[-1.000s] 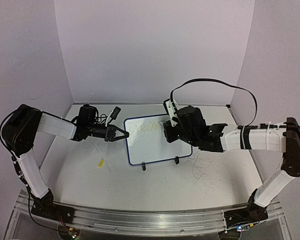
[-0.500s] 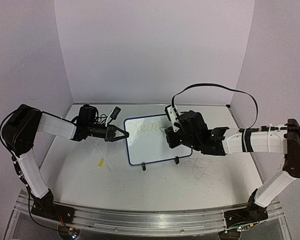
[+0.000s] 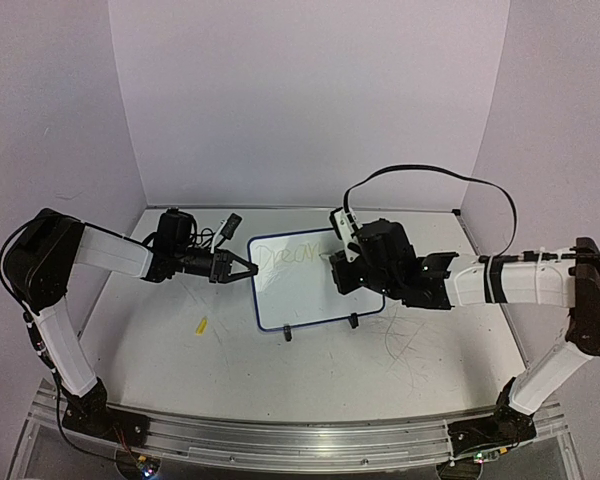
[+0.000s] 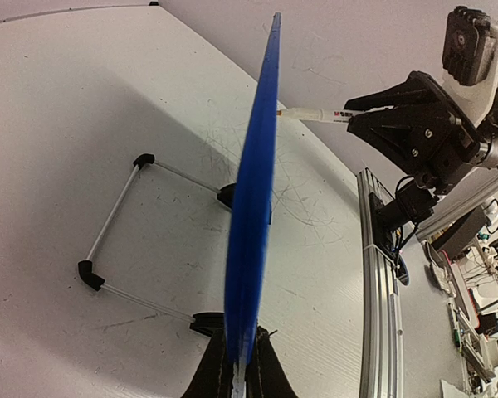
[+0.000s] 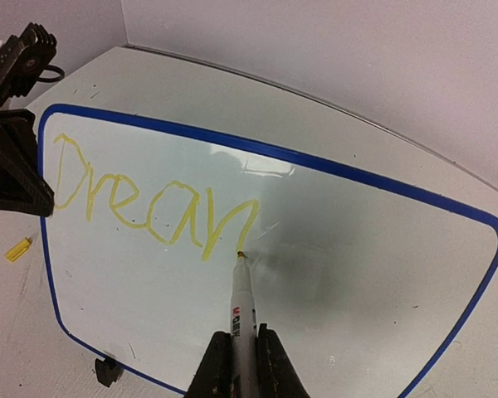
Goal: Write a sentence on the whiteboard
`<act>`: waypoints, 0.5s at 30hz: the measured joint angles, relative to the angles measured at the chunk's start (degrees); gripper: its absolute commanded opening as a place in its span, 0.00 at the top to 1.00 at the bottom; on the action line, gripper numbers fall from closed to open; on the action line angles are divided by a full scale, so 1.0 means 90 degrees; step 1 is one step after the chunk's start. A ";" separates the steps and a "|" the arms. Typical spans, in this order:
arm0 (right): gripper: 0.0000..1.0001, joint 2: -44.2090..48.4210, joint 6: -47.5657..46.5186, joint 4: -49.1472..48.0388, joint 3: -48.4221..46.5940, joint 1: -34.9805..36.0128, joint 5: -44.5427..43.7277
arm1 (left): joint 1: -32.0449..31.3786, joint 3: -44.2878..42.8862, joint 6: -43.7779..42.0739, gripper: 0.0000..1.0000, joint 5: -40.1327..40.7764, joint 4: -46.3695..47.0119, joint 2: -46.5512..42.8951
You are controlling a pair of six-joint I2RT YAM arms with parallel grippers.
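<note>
**Right pincer** (image 5: 243,355): clenched, gripping a marker (image 5: 241,303) at the bottom centre of the right wrist view. The marker is pointing up the frame. Its tip is touching the face of the whiteboard (image 5: 332,166) at the foot of the last yellow stroke.

**Writing:** the sentence (image 5: 149,203) is showing as yellow letters reading roughly "Drean". They are running from the upper left of the board toward its middle. The rest of the face is lying blank, with a glare patch near the top rim.

**Left pincer** (image 4: 240,369): clenched on the board's blue rim, at the bottom centre of the left wrist view, where the board is showing edge-on. In the top view this grip is sitting on the board's left edge, near the upper corner.

**Board position:** it is standing mid-frame on the desk (image 3: 170,370), between the two arms.
- Two black clip feet (image 3: 288,335) are sitting under its lower rim.
- A wire stand (image 4: 120,211) is resting on the desk behind it.

**Other:** a small yellow piece (image 3: 201,325) is lying lower left of the board, apart from it.
</note>
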State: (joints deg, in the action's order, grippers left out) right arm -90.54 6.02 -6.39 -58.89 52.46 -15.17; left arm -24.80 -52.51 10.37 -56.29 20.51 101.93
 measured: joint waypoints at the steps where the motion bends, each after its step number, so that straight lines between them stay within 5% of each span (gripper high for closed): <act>1: 1.00 0.0000 0.0002 0.0000 -0.0030 -0.0005 -0.0016 | 0.0000 0.0000 -0.0002 1.00 -0.0002 0.0000 0.0000; 15: 1.00 -0.0012 0.0023 -0.0015 -0.0182 -0.0072 -0.0264 | 0.0000 0.0000 -0.0005 1.00 -0.0005 0.0000 0.0000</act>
State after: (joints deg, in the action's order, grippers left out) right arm -90.65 6.23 -6.53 -60.53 51.81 -17.55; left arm -24.80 -52.51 10.33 -56.34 20.51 101.93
